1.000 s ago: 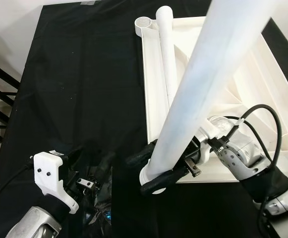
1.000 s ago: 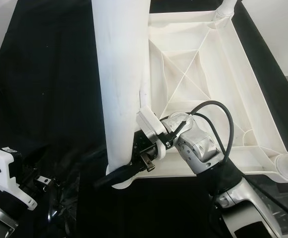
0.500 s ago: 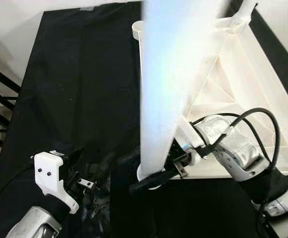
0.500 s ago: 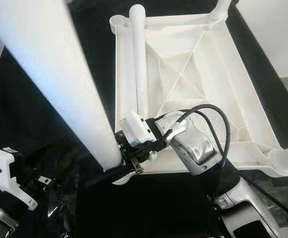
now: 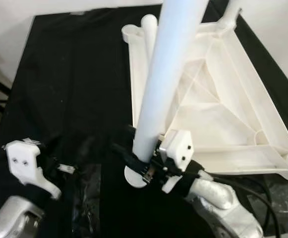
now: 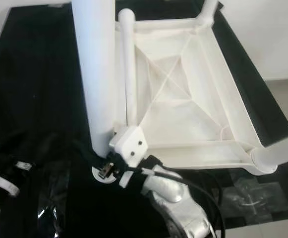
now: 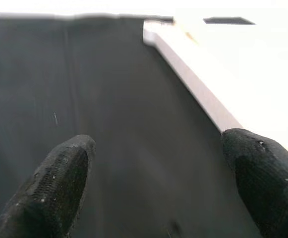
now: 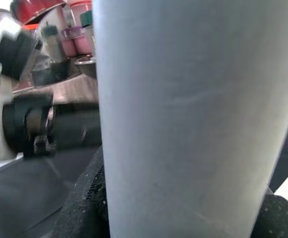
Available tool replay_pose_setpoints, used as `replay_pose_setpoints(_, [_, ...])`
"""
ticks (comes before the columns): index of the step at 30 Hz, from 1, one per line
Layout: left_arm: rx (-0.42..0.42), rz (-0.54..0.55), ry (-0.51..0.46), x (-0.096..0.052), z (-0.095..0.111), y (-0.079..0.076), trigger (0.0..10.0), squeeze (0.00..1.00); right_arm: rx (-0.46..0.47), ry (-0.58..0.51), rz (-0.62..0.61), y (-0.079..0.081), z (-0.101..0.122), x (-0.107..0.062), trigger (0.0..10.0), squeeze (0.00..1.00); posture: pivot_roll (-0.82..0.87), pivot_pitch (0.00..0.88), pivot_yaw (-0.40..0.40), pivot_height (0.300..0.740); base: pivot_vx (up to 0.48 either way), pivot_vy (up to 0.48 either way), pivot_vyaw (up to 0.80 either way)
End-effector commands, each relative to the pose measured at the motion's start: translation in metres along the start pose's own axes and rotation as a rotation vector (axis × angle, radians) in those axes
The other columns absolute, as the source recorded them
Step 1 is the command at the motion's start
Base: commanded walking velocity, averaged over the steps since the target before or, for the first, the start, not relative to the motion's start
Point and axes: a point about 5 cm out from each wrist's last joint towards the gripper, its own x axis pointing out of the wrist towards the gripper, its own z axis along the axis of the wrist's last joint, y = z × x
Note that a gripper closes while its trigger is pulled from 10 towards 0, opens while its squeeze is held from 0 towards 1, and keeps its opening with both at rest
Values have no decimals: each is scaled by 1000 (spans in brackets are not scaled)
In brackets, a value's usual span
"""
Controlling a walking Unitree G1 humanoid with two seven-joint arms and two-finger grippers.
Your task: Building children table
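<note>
Upright, table leg [image 5: 158, 84] between right gripper [image 5: 134, 157] fingers

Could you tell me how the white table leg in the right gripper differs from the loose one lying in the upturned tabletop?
The held leg stands nearly upright, clamped near its lower end by the right gripper; the loose leg lies flat inside the upturned tabletop along its left wall. The held leg's foot hangs above the black cloth; the loose leg touches no gripper. Both are plain white tubes.
</note>
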Motion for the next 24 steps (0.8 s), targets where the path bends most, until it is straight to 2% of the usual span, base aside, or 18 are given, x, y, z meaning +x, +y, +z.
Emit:
replay_pose_setpoints(1, [-8, -55, -15, 6, 8, 3, 10000, 0, -14, 298, -146, -21, -58, -2, 10000, 0, 11, 278, 40, 740, 0, 0, 0])
replay_pose_setpoints(3, [-11, -114, -38, 13, 15, 0, 10000, 0, -22, 291, -139, -21, -59, 5, 10000, 0, 11, 261, 42, 740, 0, 0, 0])
replay_pose_setpoints(7, [-26, -137, -61, 17, 19, -1, 10000, 0, -21, 297, -146, -21, -60, 8, 10000, 0, 8, 246, 43, 740, 0, 0, 0])
replay_pose_setpoints(8, [-66, -182, -102, 22, 27, -4, 10000, 0, -34, 309, -184, -17, -58, 11, 10000, 0, 6, 222, 44, 740, 0, 0, 0])
replay_pose_setpoints(13, [-125, -273, -157, 24, 41, -8, 10000, 0, -34, 291, -192, -21, -55, 17, 10000, 0, 10, 201, 46, 740, 0, 0, 0])
replay_pose_setpoints(14, [-153, -355, -182, 24, 51, -12, 10000, 0, -39, 264, -190, -27, -52, 23, 10000, 0, 15, 185, 47, 740, 0, 0, 0])
replay_pose_setpoints(20, [-156, -437, -191, 24, 61, -13, 10000, 0, -46, 240, -189, -33, -50, 29, 10000, 0, 17, 175, 50, 740, 0, 0, 0])
replay_pose_setpoints(22, [-156, -582, -186, 25, 74, -17, 10000, 0, -50, 219, -186, -35, -50, 34, 10000, 0, 20, 152, 54, 740, 0, 0, 0])
replay_pose_setpoints(23, [-156, -582, -186, 25, 74, -17, 10000, 0, -50, 219, -186, -35, -50, 34, 10000, 0, 20, 152, 54, 740, 0, 0, 0])
replay_pose_setpoints(24, [-168, -671, -184, 26, 82, -20, 10000, 251, -51, 212, -186, -35, -50, 36, 10000, 0, 20, 146, 58, 740, 0, 0, 0])
